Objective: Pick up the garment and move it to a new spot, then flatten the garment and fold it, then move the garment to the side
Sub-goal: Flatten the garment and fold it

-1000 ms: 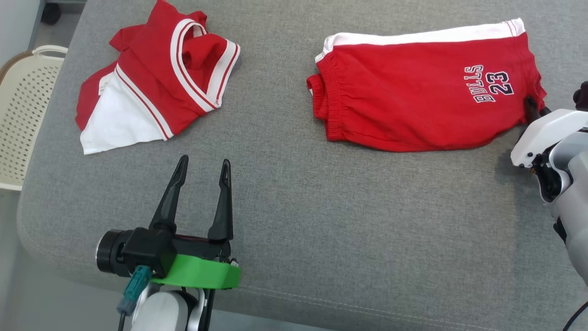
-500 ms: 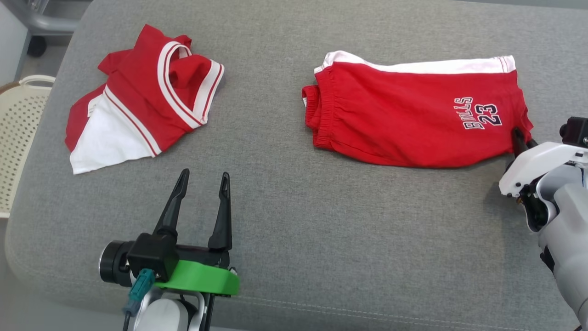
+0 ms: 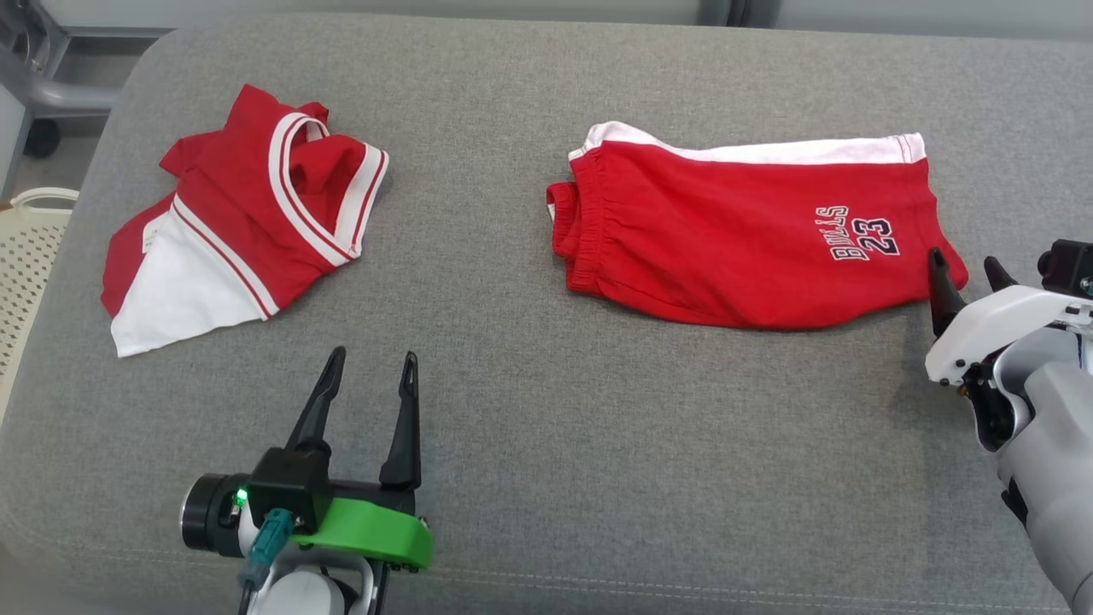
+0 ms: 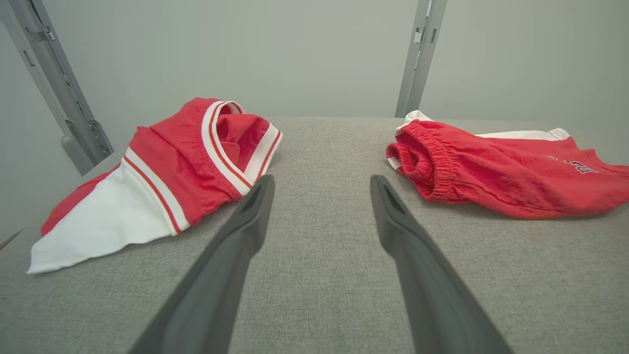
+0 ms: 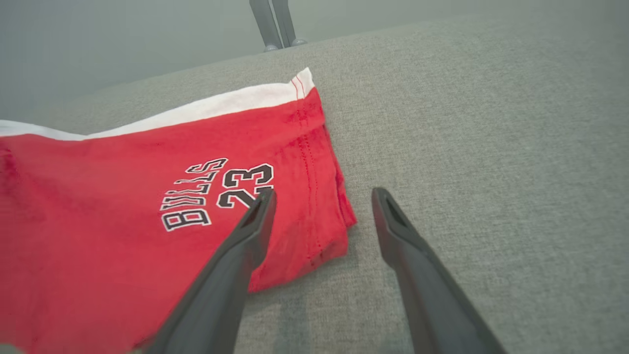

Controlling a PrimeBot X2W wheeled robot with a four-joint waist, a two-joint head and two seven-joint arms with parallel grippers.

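Observation:
The garment, red shorts point(image 3: 726, 239) with a white side stripe and "BULLS 23" print, lies folded and flat on the right half of the grey cushion. My right gripper point(image 3: 963, 263) is open at the shorts' near right corner, its fingers straddling the hem. In the right wrist view the shorts point(image 5: 123, 172) lie under my left finger, and the right gripper point(image 5: 323, 196) holds nothing. My left gripper point(image 3: 374, 354) stands open above bare cushion, apart from any cloth. The left wrist view has that left gripper point(image 4: 322, 179) pointing between the two garments, with the shorts point(image 4: 491, 167) to its right.
A crumpled red and white jersey point(image 3: 248, 213) lies at the far left, also in the left wrist view as the jersey point(image 4: 182, 162). The grey cushion point(image 3: 598, 427) has rounded edges. A cream perforated basket point(image 3: 26, 256) stands off its left side. A metal post point(image 4: 422, 49) rises behind.
My right gripper has opened and let go of the shorts' corner, which now lies on the cushion. The head camera has tilted, shifting the whole picture. The left gripper has stayed put.

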